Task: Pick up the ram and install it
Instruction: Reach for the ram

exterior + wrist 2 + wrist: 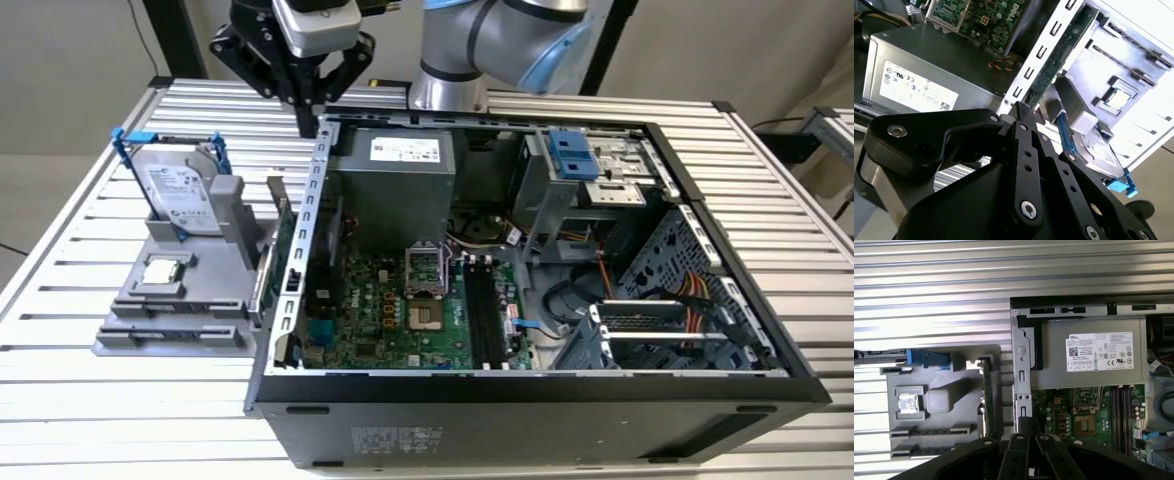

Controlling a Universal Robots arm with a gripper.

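**Claw** point(306, 118): black, placed in the upper left of the exterior view, above the far corner of the computer case point(534, 405). The fingers are clenched tip to tip and nothing is grasped between them. The same clenched state is seen in the second wrist view.

**Ram** point(283, 270): a narrow dark stick, stood on its long edge in a slot of the grey holder point(174, 325). It is set across the holder's near end, left of centre in the exterior view. It is well apart from the claw and is touched by nothing but its slot. It is also seen in the first wrist view point(986, 400).

**Hard drive** point(180, 195): silver with blue rails, stood upright at the holder's far end.

**Processor chip** point(163, 270): a small silver square, laid flat in a recess of the holder, between the hard drive and the holder's near end.

**Computer case**: laid on its side with the panel off. The motherboard point(387, 310) and the grey power supply point(394, 180) are exposed.

**Bench** point(80, 400): slatted metal, on which the case and the holder are carried.
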